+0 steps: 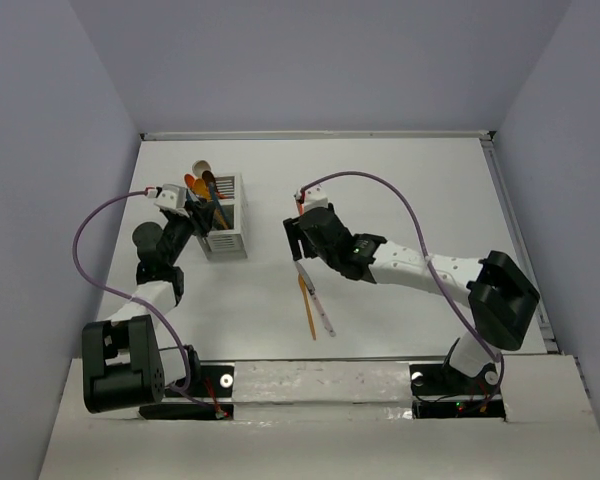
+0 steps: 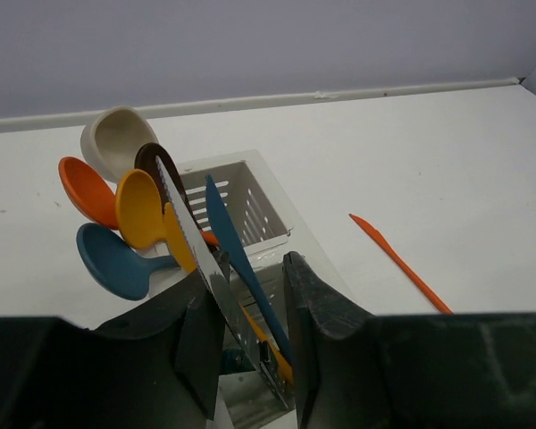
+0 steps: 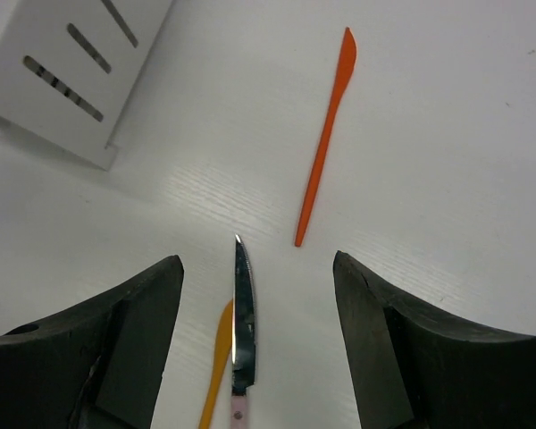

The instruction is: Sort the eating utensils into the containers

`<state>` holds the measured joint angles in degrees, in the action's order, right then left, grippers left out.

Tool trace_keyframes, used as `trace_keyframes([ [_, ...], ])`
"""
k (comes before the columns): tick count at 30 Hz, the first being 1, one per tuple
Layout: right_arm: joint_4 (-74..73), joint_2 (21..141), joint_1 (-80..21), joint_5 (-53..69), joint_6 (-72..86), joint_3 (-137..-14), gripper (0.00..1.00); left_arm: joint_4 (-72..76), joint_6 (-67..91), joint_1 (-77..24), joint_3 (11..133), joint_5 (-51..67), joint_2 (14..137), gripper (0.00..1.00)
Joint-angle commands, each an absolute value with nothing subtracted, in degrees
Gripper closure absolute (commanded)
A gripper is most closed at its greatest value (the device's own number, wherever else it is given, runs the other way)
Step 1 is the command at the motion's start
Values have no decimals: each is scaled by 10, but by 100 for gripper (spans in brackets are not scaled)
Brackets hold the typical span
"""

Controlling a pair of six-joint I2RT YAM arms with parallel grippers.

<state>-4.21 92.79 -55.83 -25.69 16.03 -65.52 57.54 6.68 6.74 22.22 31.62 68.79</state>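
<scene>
Overhead, the white caddy (image 1: 230,222) stands on the left part of the counter (image 1: 410,190). The left claw (image 1: 201,210) is right at its left side, among a bunch of utensils that I cannot separate from there. The left wrist view shows them one by one. A beige spoon (image 2: 116,138), orange spoon (image 2: 83,189), brown spoon (image 2: 152,159), yellow spoon (image 2: 140,208) and blue spoon (image 2: 110,259) lean out together. A serrated knife (image 2: 189,239) and a blue knife (image 2: 232,246) stand between the fingers (image 2: 308,322). This claw is narrowly open: the serrated blade lies against one finger, apart from the other. Which compartment holds which utensil, I cannot tell.

The right claw (image 1: 296,240) hangs wide and holds nothing. Its own view shows below it a silver knife (image 3: 242,313) with a pink handle and a yellow-orange knife (image 3: 216,366) just beside. An orange knife (image 3: 326,143) lies further off, well to the right of the caddy. Overhead I find all three loose knives.

These knives lie in the middle of the counter, well apart from its right and far edges. The surface is white with fine grain, and pale grey walls (image 1: 50,150) close three sides.
</scene>
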Motion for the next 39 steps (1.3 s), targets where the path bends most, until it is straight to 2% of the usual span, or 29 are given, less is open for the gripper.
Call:
trace_keyframes([
  [1,-89,940,-529,-276,188,-694,26,615,45,64,220,302,672,58],
  [8,-144,1012,-482,-211,185,-767,32,546,23,65,236,243,611,52],
  [12,-227,1100,-458,-224,157,-870,35,448,3,66,282,211,555,34],
  [13,-239,1117,-450,-224,155,-890,36,426,-12,66,293,203,547,32],
  [17,-294,1200,-444,-246,131,-995,38,330,-89,65,345,114,501,28],
  [21,-348,1262,-431,-196,118,-1075,38,272,-139,66,377,32,484,26],
  [28,-413,1364,-418,-183,102,-1171,39,219,-148,68,372,6,458,23],
  [31,-431,1389,-412,-171,102,-1187,43,218,-153,73,360,4,454,22],
  [34,-446,1414,-406,-168,96,-1196,56,208,-157,90,359,-17,450,21],
  [35,-447,1414,-406,-154,93,-1192,63,200,-160,99,359,-16,447,21],
  [36,-447,1414,-406,-145,92,-1188,77,197,-163,104,358,-14,446,21],
  [39,-448,1408,-406,-130,98,-1176,100,187,-175,116,354,-23,438,20],
])
